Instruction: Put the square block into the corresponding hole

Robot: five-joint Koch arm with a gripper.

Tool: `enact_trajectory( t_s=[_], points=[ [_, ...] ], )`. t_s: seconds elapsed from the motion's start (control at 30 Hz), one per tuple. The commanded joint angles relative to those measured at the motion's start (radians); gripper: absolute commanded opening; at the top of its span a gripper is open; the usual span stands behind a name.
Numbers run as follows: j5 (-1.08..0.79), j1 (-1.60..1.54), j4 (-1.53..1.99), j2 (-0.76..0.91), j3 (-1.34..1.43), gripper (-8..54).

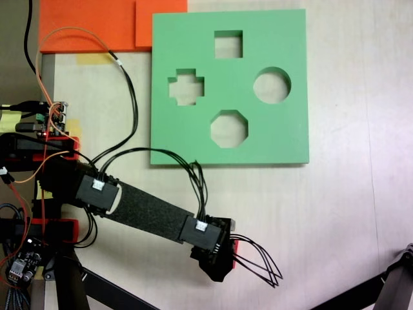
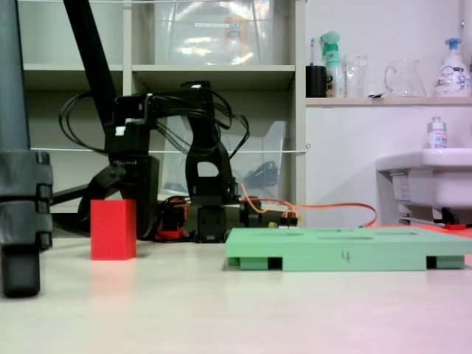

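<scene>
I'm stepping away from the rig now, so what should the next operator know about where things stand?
Gripper: over the table near the bottom of the overhead fixed view, below the green board; the jaws are partly open.
Square block: standing on the table to the left of the board in the low fixed view, beneath the arm, apparently not lifted.
Green board: flat on the table; its square hole is empty, as are the cross, round and octagonal cutouts.
Done: nothing placed yet.
Left: grasp the block, carry it to the square hole, insert it.
</scene>
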Motion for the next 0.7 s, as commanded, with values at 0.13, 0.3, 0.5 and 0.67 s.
enact_trajectory(
  t_s=[0.13,0.3,0.5,0.67],
  points=[
    [0.028,0.005,0.009,-0.003,0.052,27.9],
    [0.031,-0.005,0.083,0.011,0.051,23.6],
    [0.048,-0.054,0.216,0.212,0.044,19.2],
    [0.132,-0.150,0.244,0.443,0.041,18.2]
  ],
)
